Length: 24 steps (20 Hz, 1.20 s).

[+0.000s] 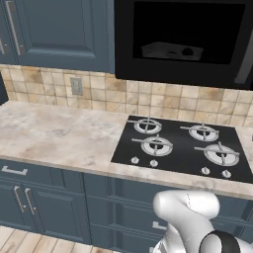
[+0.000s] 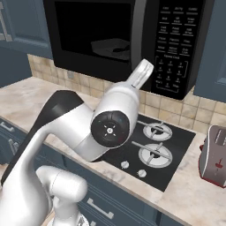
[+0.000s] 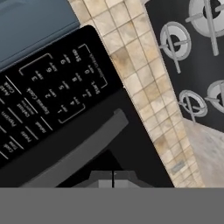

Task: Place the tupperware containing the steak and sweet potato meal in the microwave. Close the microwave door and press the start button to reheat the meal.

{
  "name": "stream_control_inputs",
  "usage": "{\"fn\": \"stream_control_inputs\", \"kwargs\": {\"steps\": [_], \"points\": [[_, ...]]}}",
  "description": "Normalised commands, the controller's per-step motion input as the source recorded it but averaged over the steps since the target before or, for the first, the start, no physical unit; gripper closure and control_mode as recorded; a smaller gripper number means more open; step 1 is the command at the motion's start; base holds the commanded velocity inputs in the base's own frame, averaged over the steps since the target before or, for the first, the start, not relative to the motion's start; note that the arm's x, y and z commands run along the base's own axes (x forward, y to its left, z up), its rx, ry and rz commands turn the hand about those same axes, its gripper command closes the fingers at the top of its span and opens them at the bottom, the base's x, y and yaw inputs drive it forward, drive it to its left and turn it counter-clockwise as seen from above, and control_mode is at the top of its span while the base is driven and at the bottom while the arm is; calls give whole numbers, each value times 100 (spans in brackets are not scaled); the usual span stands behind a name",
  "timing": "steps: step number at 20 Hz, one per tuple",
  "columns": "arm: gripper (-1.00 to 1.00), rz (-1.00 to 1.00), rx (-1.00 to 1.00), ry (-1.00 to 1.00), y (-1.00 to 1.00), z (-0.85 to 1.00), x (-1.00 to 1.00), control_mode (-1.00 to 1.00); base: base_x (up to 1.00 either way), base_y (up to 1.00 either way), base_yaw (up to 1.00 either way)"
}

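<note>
Nearest your lens in the hand view, the gripper (image 3: pixel 113 180) sits at the bottom centre with its two fingertips pressed together, shut on nothing, just in front of the microwave door (image 3: pixel 109 148) and its long grey handle (image 3: pixel 78 151), which runs diagonally from lower left toward the centre. Above that handle, at the left of the frame, you see the keypad (image 3: pixel 48 96) with its white lettering (the view is rolled, so the labels read sideways), and beyond it the tan tiled backsplash (image 3: pixel 140 78) running down to the black cooktop (image 3: pixel 192 57) at the upper right. In the right base view the white arm (image 2: pixel 88 128) rises from the lower left and reaches up toward the microwave (image 2: pixel 128 39), which fills the top of the frame; the arm's end stands in front of the strip between the window and the keypad. Through the dark glass you can make out the tupperware (image 2: pixel 112 47) inside the cavity, and in the left base view it shows as a dim grey tray (image 1: pixel 170 51) behind the window at the upper right. You cannot tell what lies in it through the glass. A toaster (image 2: pixel 214 154) stands on the marbled counter (image 1: pixel 54 133) at the right edge of the right base view.
</note>
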Motion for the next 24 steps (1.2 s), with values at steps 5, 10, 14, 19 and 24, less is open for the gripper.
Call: {"fn": "stream_control_inputs", "kwargs": {"steps": [5,10,14,19,24], "points": [[100,0,5,0,-13,-11,28,-100,0,0,0],[100,0,4,0,-16,-13,27,-100,0,0,0],[100,0,2,0,-17,-12,23,-100,0,0,0],[100,0,2,0,-15,-9,21,-100,0,0,0],[100,0,1,0,-11,-10,22,-100,0,0,0]]}}
